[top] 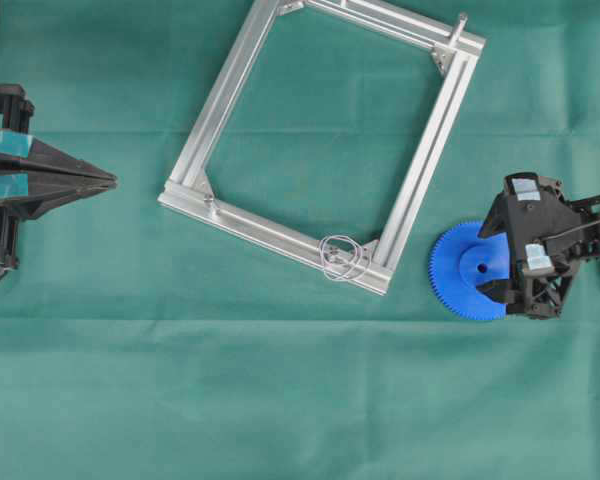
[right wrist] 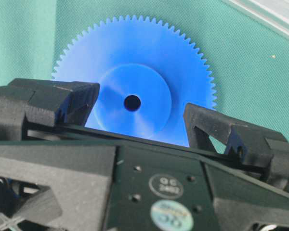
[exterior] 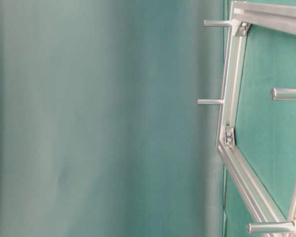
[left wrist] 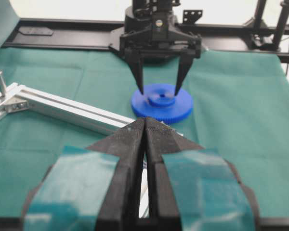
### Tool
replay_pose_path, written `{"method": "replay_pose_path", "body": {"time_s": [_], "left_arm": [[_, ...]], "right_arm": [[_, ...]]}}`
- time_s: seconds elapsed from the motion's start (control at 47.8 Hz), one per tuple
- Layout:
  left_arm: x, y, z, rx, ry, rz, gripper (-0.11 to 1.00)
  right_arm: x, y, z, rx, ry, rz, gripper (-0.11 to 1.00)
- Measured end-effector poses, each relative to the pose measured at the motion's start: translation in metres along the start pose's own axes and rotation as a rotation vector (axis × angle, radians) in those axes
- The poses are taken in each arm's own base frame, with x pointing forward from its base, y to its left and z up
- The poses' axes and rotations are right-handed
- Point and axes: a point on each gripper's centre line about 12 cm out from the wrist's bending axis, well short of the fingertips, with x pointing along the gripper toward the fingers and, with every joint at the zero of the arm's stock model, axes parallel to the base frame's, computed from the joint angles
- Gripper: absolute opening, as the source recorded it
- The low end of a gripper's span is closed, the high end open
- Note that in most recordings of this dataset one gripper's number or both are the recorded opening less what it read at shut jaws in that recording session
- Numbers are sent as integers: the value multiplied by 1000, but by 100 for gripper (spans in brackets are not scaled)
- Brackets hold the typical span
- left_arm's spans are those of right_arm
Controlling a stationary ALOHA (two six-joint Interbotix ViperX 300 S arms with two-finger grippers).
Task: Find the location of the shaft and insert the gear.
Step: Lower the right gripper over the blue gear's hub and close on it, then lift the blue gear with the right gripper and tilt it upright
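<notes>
My right gripper point(left wrist: 159, 90), jaws spread wide, straddles the hub of the gear point(top: 468, 270), ready to clamp; the gear lies flat just right of the aluminium frame point(top: 230, 85), whose near corner carries the wire-looped shaft point(top: 331, 251).

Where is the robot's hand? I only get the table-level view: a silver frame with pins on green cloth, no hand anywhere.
Observer: The right hand is open over a blue gear lying flat beside the frame, fingers either side of its hub.
Visitor: And the other hand?
Observer: The left hand is shut, well clear of the frame on the opposite side.
Visitor: Which pin takes the gear?
Observer: The shaft, a short pin with wire loops round its base, near the frame corner closest to the gear.
</notes>
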Motion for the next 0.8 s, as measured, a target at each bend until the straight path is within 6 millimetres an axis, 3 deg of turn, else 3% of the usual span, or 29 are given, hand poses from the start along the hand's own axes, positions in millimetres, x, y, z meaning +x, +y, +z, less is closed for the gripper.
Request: {"method": "replay_pose_path", "body": {"time_s": [0.795], "left_arm": [[0,0,-2,0,14,-2,1]], "right_arm": [[10,3,-9,18,22,4,91]]}}
